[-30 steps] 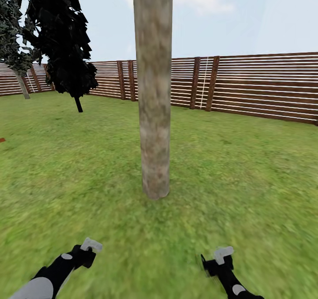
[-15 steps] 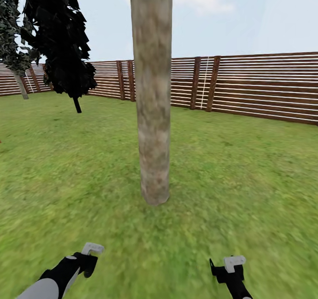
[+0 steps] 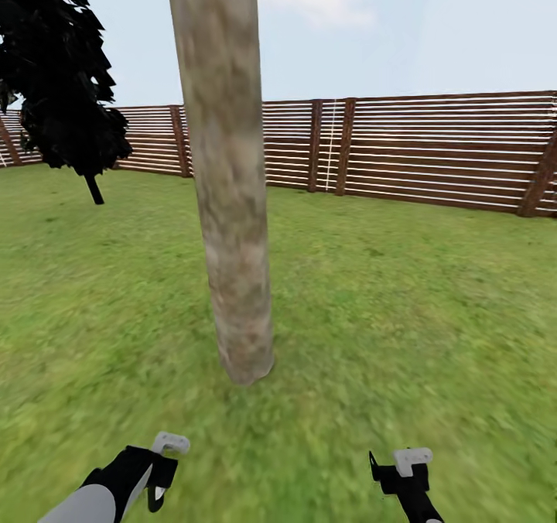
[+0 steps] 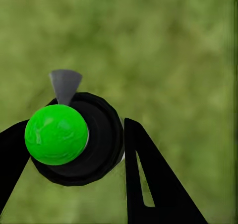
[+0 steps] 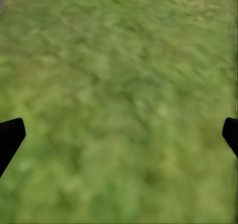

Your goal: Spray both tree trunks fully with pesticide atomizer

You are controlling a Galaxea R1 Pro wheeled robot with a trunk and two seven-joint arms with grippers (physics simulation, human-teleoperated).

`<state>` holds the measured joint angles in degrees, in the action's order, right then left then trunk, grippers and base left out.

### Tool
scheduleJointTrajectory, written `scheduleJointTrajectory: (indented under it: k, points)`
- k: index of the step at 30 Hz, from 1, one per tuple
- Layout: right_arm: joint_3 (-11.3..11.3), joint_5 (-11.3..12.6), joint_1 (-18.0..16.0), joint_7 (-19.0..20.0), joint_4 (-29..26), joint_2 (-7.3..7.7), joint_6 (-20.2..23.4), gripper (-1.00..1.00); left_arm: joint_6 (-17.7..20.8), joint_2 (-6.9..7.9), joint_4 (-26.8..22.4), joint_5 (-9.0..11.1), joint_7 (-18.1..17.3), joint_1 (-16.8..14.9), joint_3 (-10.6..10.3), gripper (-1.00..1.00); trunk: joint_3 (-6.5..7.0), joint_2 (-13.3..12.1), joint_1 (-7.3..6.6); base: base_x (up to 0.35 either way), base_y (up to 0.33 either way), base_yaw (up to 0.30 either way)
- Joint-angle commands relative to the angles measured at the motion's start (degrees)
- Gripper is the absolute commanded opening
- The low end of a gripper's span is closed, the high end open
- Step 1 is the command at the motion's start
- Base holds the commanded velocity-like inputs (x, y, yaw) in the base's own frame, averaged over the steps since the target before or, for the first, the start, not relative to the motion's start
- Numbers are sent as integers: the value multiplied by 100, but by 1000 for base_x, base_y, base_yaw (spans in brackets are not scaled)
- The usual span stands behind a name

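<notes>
Fenced lawn point(image 3: 433, 306), tree trunk point(image 3: 228, 198) ahead — left gripper point(image 4: 74, 144) clamps the atomizer point(image 4: 74, 137), right gripper point(image 5: 119, 134) gapes empty.

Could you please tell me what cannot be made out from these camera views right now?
- Tree trunk: its crown is cut off by the head view's top edge.
- Atomizer in the left gripper: the body is hidden beneath its own green cap in the left wrist view.
- Pesticide: none discernible on the bark.

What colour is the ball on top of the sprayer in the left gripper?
Bright green ball, set on the black sprayer; it shows best in the left wrist view.
</notes>
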<state>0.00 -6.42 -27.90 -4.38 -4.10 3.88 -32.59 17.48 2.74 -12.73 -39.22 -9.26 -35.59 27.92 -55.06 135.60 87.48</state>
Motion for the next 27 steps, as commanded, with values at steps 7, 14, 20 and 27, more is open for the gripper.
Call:
scheduleJointTrajectory:
  k: [7,14,20,27]
  points:
    - [-17,-61,-5,-46,14,-1,-9,100,122,-2,-2,-64,-50,-1,39,-100,-5,2,2,145,0,-264]
    - [-18,-61,-5,-46,14,-1,-10,100,669,-247,-26,-59,-44,-49,20,-100,-5,2,2,4,0,-248]
    - [-18,-61,-5,-46,14,-1,-10,100,827,-233,-32,-62,-72,-29,26,-100,-5,2,2,0,0,-38]
    - [-18,-61,-5,-46,12,-9,-10,100,844,-248,-33,-65,-41,-18,26,-100,-12,2,2,0,0,-76]
